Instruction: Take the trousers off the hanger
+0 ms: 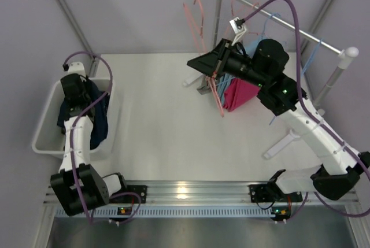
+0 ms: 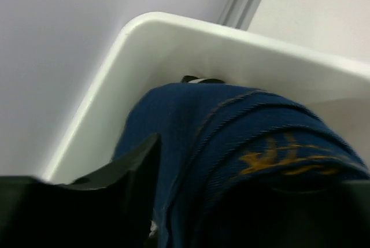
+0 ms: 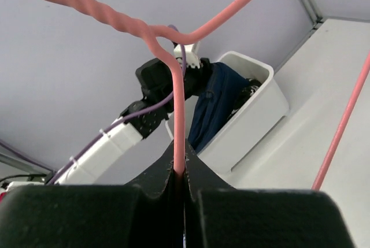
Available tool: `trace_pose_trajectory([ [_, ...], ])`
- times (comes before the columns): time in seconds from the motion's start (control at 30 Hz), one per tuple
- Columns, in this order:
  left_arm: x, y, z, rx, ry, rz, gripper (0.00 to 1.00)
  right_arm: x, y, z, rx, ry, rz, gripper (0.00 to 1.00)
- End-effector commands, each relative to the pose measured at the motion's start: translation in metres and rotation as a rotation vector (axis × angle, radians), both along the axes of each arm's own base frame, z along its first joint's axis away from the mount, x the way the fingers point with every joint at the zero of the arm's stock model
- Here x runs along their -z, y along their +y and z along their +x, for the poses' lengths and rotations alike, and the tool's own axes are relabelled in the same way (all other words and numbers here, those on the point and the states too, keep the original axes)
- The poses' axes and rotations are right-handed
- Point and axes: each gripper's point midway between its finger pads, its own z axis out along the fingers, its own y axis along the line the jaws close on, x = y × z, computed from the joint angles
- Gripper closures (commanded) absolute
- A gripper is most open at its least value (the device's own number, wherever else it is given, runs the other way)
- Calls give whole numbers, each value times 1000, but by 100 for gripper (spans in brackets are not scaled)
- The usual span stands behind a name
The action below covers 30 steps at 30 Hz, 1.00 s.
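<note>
**A:** What was the biggest thing there?

**B:** The white table. At its far right corner stood a clothes rack with a metal rail. At the left edge sat a white plastic bin.

**A:** And where were the trousers?

**B:** The navy blue trousers lay in the bin. They had a small yellow embroidery. The magenta trousers hung near the far right corner, just beside the foot of the rack, on a pink wire hanger. A pair with a print I could not make out in any view.

**A:** Other hangers?

**B:** Yes, a blue hanger on the rail, among a few others.

**A:** What did the pincers do?

**B:** The right gripper was clenched on the pink hanger, just under its twisted neck, with the wire pressed between both fingers. The left gripper was down in the bin, against the navy cloth. The cloth covered one finger, so I could not tell whether it gripped or had let go.
</note>
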Motion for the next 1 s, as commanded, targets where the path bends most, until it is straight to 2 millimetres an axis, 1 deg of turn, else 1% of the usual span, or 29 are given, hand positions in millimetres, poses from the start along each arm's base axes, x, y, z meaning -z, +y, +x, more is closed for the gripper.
trace_pose_trajectory([
  [0.0,-8,-10,27,26,-49,-150,45,-10,-37,-14,97,-76,-33,100],
  [0.03,2,-13,26,21,-20,-185,26,-17,-49,-23,112,-101,-24,100],
  [0.07,3,-15,28,28,-17,-204,20,-18,-56,-24,141,-109,-26,100],
  [0.1,3,-22,29,55,-22,-225,16,-24,-68,-32,161,-131,-21,100],
  [0.13,-2,-25,29,63,-52,-243,6,-19,-77,-35,184,-120,-44,100],
  [0.17,-11,-31,23,88,-88,-239,1,-21,-89,-34,234,-141,-61,100],
  [0.2,-18,-36,22,115,-120,-236,1,-30,-105,-44,262,-168,-47,100],
  [0.23,-30,-44,23,164,-165,-229,1,-26,-115,-45,288,-158,-63,100],
  [0.27,-46,-49,16,187,-210,-211,1,-25,-130,-40,344,-151,-69,100],
  [0.3,-54,-52,13,202,-228,-196,1,-29,-144,-47,370,-157,-59,100],
  [0.33,-63,-59,11,252,-247,-182,1,-28,-152,-50,390,-158,-64,100],
  [0.37,-82,-63,3,272,-295,-154,1,-20,-158,-52,403,-148,-82,100],
  [0.4,-91,-65,-1,280,-316,-134,1,-24,-168,-66,408,-180,-72,100],
  [0.43,-105,-70,-9,307,-348,-106,1,-22,-173,-71,417,-181,-74,100],
  [0.47,-111,-72,-12,317,-361,-95,1,-12,-178,-74,425,-157,-96,100],
  [0.5,-117,-74,-15,324,-376,-88,1,-11,-188,-83,449,-152,-89,100],
  [0.53,-128,-76,-22,325,-406,-76,1,-7,-194,-86,469,-136,-95,100],
  [0.57,-133,-78,-24,329,-418,-74,1,8,-201,-84,505,-93,-122,100],
  [0.6,-138,-78,-27,328,-433,-73,1,9,-208,-93,514,-94,-112,100],
  [0.63,-143,-80,-29,331,-447,-76,1,14,-211,-95,522,-81,-111,100],
  [0.67,-148,-82,-31,336,-458,-76,1,25,-211,-96,522,-54,-118,100],
  [0.7,-151,-83,-32,338,-466,-83,1,33,-214,-102,523,-19,-112,100],
  [0.73,-153,-83,-34,334,-473,-84,1,38,-215,-103,523,-5,-109,100],
  [0.77,-158,-84,-34,334,-482,-85,1,47,-215,-102,529,33,-105,100],
  [0.8,-160,-83,-36,329,-483,-85,1,51,-215,-104,528,53,-96,100],
  [0.9,-168,-84,-37,326,-501,-93,1,62,-206,-94,517,147,-67,100],
  [0.97,-173,-85,-38,331,-513,-94,1,64,-196,-87,487,212,-27,100],
])
